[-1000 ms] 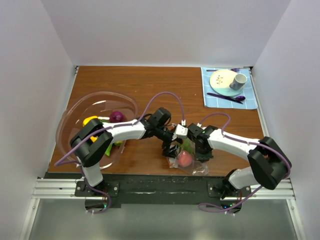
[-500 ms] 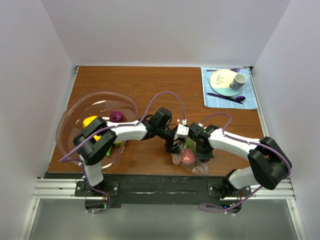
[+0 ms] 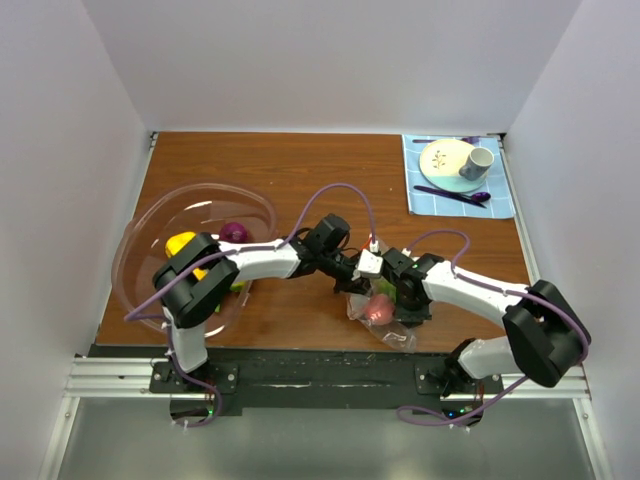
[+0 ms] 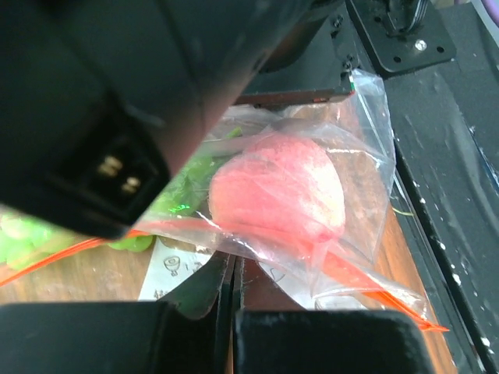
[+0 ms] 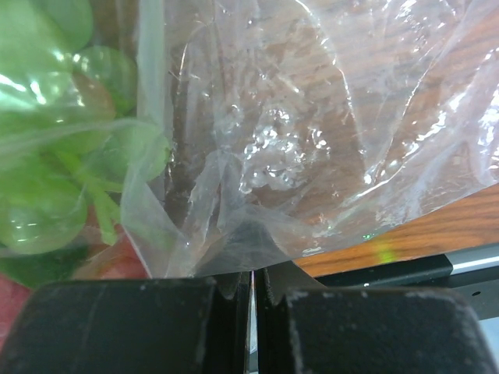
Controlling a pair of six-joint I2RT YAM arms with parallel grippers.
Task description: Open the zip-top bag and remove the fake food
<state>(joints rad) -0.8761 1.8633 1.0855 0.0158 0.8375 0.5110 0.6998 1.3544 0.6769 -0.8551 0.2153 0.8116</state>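
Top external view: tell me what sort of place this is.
Likely a robot test cell: plain white walls box in a wooden table, left arm and right arm are bolted to a metal rail, and a blue placemat holds a plate and cup.

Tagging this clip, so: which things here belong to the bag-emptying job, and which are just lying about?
Job: zip-top bag; pink-red fruit and green grapes inside; left pincer, right pincer, both shut on it; bowl, purple piece, yellow piece.
Lying about: placemat, plate, cup, spoon.
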